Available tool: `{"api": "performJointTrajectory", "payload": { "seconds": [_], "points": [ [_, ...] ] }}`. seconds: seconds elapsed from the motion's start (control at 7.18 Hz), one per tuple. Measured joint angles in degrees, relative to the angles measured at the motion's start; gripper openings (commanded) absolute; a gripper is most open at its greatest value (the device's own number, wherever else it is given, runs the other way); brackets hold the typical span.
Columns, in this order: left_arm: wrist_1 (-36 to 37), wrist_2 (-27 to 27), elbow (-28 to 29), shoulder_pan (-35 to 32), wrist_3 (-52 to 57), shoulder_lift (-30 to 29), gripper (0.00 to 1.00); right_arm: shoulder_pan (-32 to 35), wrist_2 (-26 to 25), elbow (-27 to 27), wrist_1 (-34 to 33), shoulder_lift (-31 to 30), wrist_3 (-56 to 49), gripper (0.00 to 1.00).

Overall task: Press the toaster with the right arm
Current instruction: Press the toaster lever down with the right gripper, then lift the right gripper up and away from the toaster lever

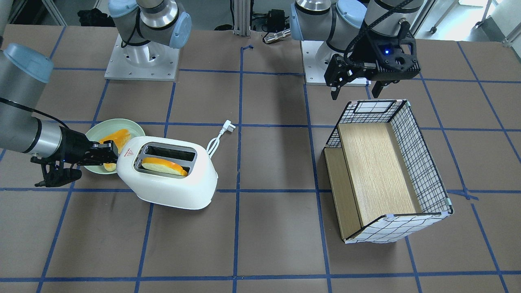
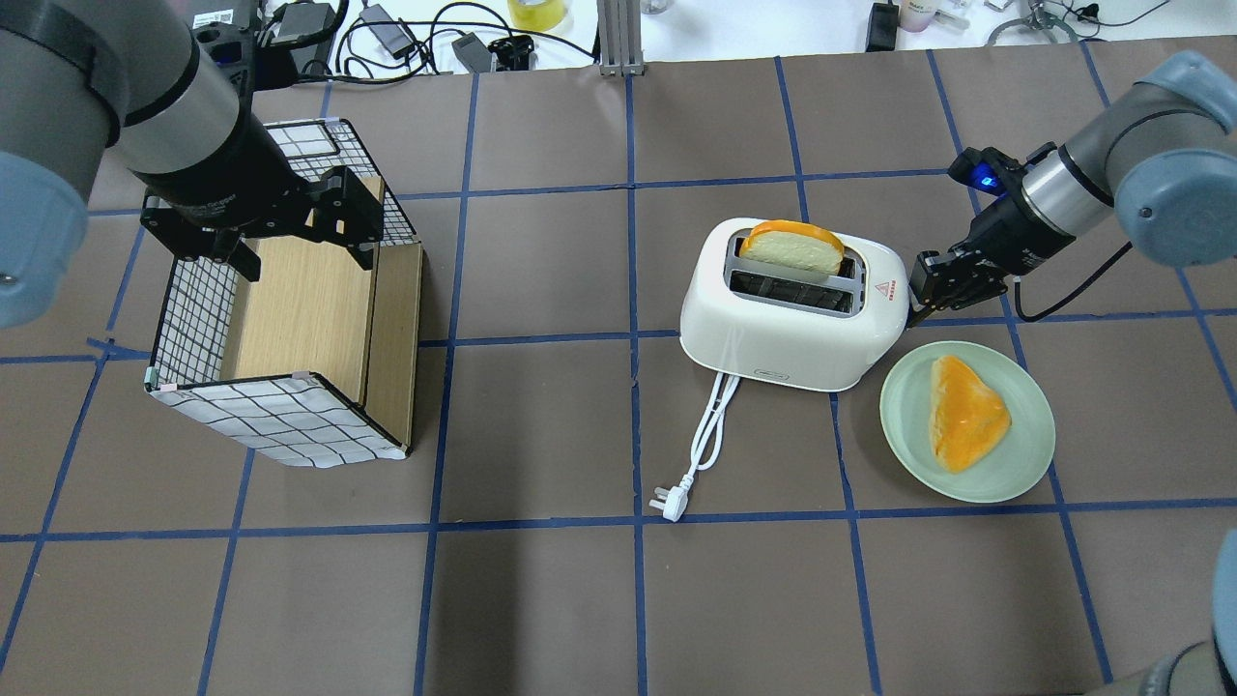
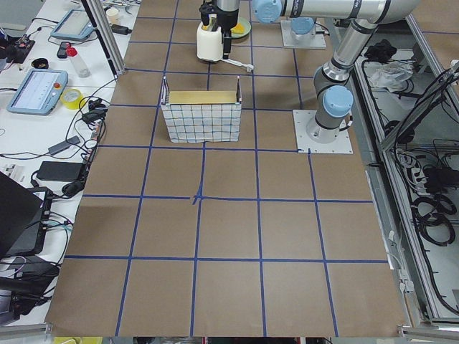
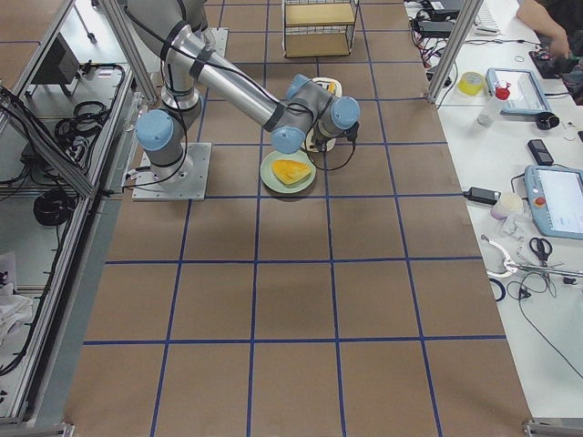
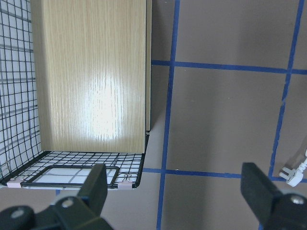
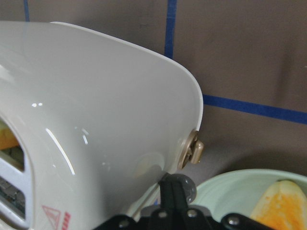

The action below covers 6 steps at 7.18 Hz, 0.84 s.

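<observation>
The white two-slot toaster [image 1: 171, 183] [image 2: 788, 338] lies on the table with a slice of orange-crusted bread [image 2: 792, 249] in one slot. Its red triangle sticker faces my right gripper. My right gripper [image 2: 918, 288] [image 1: 109, 149] is shut and its tip is at the toaster's end wall. In the right wrist view the toaster [image 6: 96, 110] fills the left side of the frame. There the shut gripper [image 6: 170, 191] sits just below the small knob [image 6: 194, 149], beside a grey round part. My left gripper [image 1: 355, 92] [image 5: 176, 191] is open and empty above the basket.
A pale green plate [image 2: 1015, 464] with another bread slice [image 2: 966, 411] sits right beside the toaster, under my right wrist. The white cord and plug [image 2: 672, 503] trail off the toaster. A wire basket with a wooden shelf [image 2: 280, 425] [image 1: 423, 171] stands at the other side.
</observation>
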Motion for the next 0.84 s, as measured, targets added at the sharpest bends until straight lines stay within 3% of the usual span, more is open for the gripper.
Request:
{"api": "performJointTrajectory", "payload": {
  "seconds": [0.84],
  "points": [
    [0.0, 0.0, 0.0, 0.0, 0.0, 0.0, 1.00, 0.0, -1.6, -0.4, -0.1, 0.8, 2.1, 0.02]
  ]
}}
